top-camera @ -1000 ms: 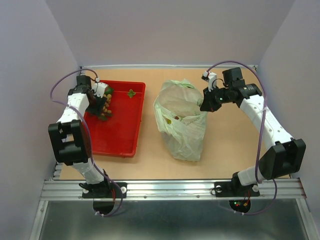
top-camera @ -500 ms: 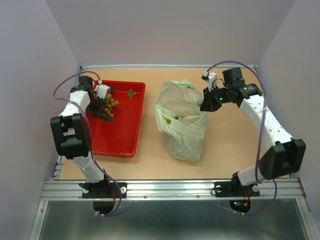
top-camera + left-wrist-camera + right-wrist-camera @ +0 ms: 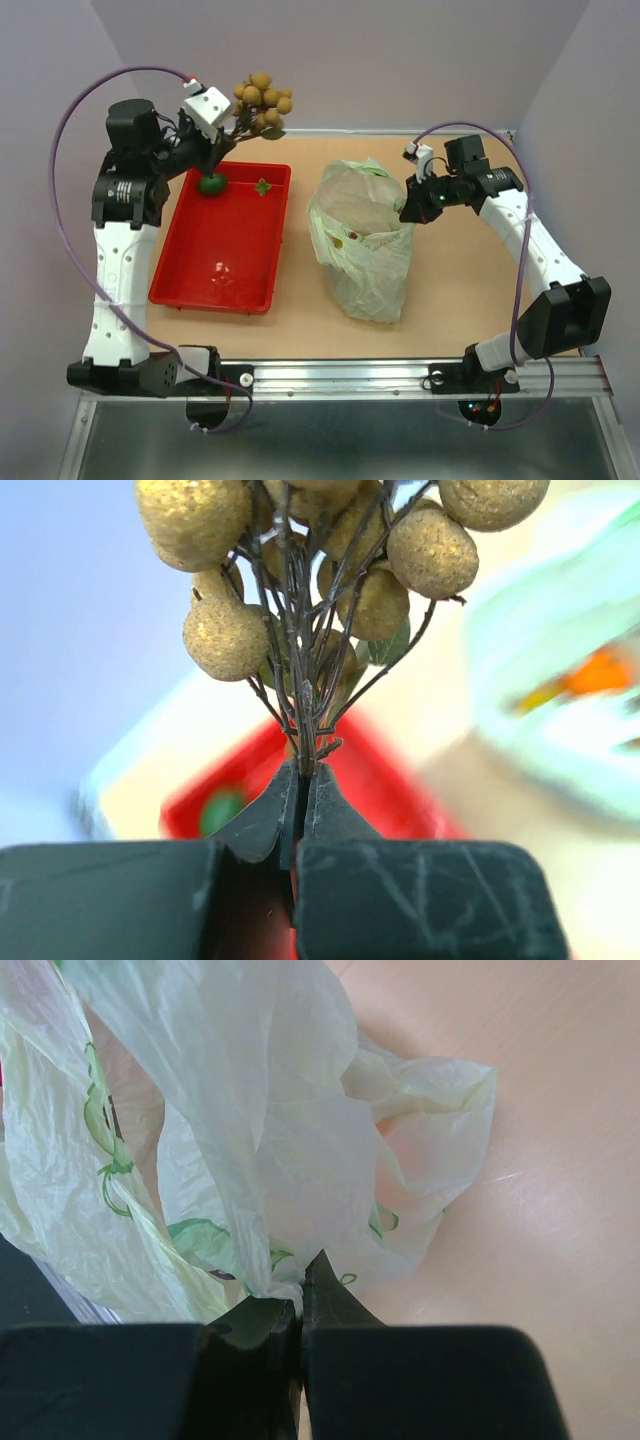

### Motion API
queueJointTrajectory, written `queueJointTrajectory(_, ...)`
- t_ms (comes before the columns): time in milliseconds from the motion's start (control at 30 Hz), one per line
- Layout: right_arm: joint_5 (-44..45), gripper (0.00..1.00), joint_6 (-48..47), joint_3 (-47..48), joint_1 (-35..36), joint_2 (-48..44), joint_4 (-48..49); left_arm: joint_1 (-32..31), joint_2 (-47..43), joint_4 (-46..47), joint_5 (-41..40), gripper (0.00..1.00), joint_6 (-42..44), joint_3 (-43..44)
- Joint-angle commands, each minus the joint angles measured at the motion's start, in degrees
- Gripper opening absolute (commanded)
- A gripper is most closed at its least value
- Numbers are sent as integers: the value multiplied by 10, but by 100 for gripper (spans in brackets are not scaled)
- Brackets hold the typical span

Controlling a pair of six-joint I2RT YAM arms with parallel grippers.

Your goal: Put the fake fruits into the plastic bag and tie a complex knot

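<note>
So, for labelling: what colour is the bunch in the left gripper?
Golden-brown bunch; left wrist view.

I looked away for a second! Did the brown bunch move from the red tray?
Yes. The brownish bunch was lying in the red tray; now it is up past the tray's far edge, lifted by the left fingers.

The brown bunch (image 3: 262, 100), rough round balls on dark twigs, was held out sideways in the air above the far rim of the red tray (image 3: 215, 245). A green round fruit (image 3: 211, 183) lay in the tray's far corner. The pale-green bag (image 3: 365, 255) stood open, crinkled, with some fruit (image 3: 350, 238) showing inside.
</note>
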Motion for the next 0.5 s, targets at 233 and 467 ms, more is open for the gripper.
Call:
queueJointTrajectory(233,-35,0,12,18,4,11,18,-251,-71,338,-117,0,-54,-204)
queueJointTrajectory(467,-39,0,25,18,4,13,17,-327,-103,453,-143,0,-11,-351)
